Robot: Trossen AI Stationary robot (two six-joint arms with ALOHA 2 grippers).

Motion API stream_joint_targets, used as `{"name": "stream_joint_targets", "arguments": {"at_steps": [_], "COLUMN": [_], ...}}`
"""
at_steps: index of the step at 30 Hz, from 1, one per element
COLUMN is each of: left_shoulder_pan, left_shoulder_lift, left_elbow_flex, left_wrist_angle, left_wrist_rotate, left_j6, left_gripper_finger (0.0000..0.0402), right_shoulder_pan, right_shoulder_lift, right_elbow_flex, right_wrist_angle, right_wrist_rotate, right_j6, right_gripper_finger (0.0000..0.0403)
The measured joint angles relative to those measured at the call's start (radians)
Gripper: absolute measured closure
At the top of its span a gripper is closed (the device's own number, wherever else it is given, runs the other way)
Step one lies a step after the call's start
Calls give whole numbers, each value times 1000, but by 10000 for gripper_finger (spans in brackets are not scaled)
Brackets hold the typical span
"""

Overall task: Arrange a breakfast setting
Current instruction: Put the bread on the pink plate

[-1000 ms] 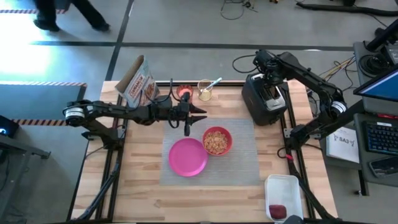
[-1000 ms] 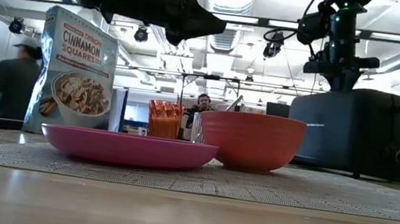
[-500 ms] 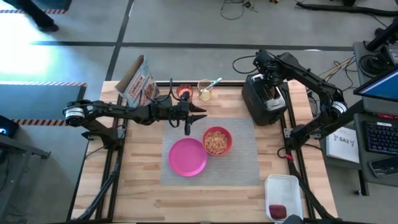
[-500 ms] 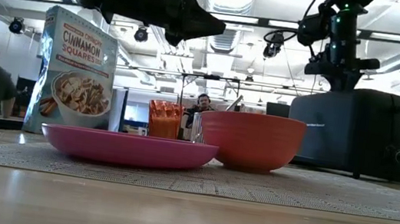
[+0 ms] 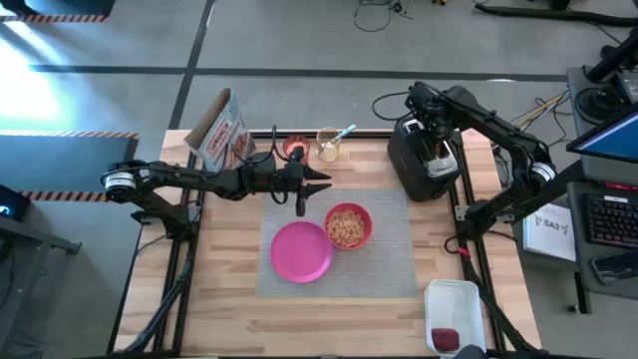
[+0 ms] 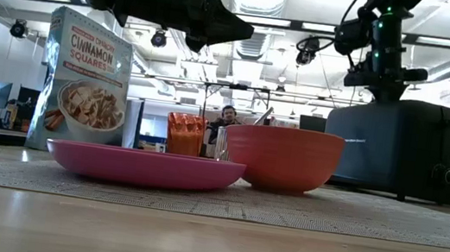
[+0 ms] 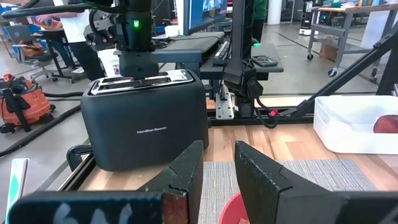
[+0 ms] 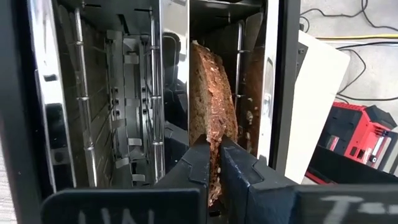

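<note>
Now right pincer (image 8: 216,163) pinching toast slice (image 8: 211,106) inside toaster (image 5: 424,158); left pincer (image 7: 217,171) spread.

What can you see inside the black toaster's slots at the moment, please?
In the toaster, one slot holds a toast slice standing on edge, pinched by the right gripper. The neighbouring slot shows only wire guides. The slice's lower part is hidden.

Toaster (image 5: 427,160) slot tight: wire guides both sides of toast slice (image 8: 211,118), right claw (image 8: 215,163) wedged in. Left claw (image 5: 321,181) hangs over mat (image 5: 384,261) edge above pink plate (image 5: 301,251). Worktop (image 5: 219,299) near side free but for white tub at right.
</note>
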Motion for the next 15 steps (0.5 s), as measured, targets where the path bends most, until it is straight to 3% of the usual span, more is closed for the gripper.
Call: {"name": "stream_joint_targets", "arguments": {"at_steps": [15], "left_shoulder_pan": [0], "left_shoulder_lift": [0], "left_elbow_flex": [0], "left_wrist_angle": [0], "left_wrist_rotate": [0], "left_j6": [0], "left_gripper_finger": [326], "right_shoulder_pan": [1], "right_shoulder_lift": [-68], "right_elbow_flex": [214], "right_wrist_angle": [-90], "right_wrist_rotate": [5], "right_j6": [11], "right_gripper_finger": [393]}}
